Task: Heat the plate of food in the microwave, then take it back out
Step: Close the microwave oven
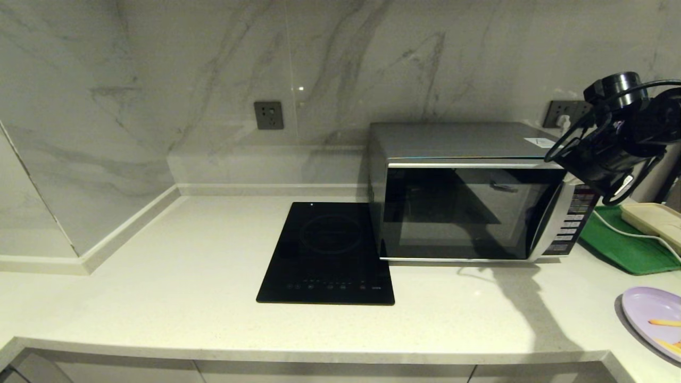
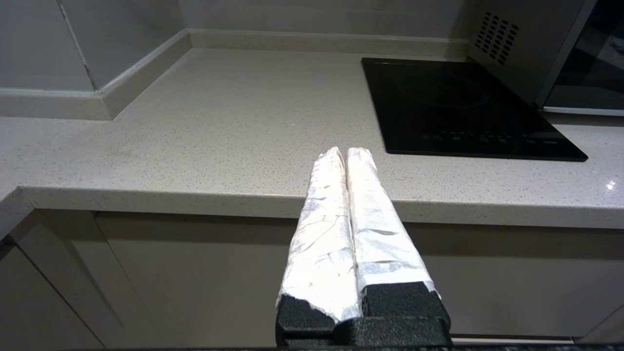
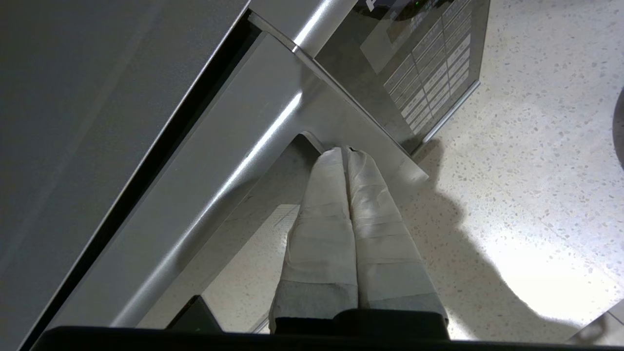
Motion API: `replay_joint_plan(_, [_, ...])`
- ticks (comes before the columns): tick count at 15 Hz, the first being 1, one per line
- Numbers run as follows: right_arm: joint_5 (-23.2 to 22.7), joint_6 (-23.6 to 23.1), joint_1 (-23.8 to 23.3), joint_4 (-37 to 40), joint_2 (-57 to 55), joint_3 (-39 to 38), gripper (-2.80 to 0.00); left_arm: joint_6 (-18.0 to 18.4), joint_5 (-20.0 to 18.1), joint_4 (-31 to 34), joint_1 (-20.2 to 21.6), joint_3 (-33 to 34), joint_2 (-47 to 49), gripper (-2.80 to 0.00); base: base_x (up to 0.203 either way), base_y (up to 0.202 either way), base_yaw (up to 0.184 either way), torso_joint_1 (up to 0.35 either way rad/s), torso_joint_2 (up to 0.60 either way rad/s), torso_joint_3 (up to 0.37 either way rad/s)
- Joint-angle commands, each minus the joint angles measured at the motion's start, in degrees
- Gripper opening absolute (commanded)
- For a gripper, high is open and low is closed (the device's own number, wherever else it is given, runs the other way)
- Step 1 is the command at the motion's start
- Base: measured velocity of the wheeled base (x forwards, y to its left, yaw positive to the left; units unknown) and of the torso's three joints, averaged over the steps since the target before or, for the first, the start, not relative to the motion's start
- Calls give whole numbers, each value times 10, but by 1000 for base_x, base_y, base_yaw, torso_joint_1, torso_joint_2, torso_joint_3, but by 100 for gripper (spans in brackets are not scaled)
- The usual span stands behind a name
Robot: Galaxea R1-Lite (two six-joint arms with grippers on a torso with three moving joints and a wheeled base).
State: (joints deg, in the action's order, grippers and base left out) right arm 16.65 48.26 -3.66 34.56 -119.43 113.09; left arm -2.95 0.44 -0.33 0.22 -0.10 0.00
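Note:
The silver microwave (image 1: 463, 207) stands on the counter with its dark glass door facing me and looking slightly ajar. My right gripper (image 3: 345, 150) is shut and empty, its taped fingertips resting at the top right corner of the door's silver frame, beside the button panel (image 3: 429, 83). A dark slit runs between the cabinet top and the door frame there. In the head view the right wrist (image 1: 612, 143) hides those fingers. The lavender plate (image 1: 652, 316) with orange-yellow sticks lies at the counter's right edge. My left gripper (image 2: 345, 152) is shut and empty, parked higher than the counter, before its front edge.
A flat black induction cooktop (image 1: 327, 252) lies just left of the microwave. A green tray (image 1: 622, 244) with a cream box (image 1: 654, 221) and a white cable sits right of it. Marble walls close the back and left; a socket (image 1: 268, 115) is on the back wall.

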Motion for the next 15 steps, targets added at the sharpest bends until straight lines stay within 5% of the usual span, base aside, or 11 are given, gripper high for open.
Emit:
replay_joint_plan(1, [0,1,0,2,-6,0,-280,0,0,0,0,0,-1,-280,0,0,0,0,0,0])
replay_joint_plan(15, [-21,-23,0,-37,0,-3,-280,0,0,0,0,0,-1,-280,0,0,0,0,0,0])
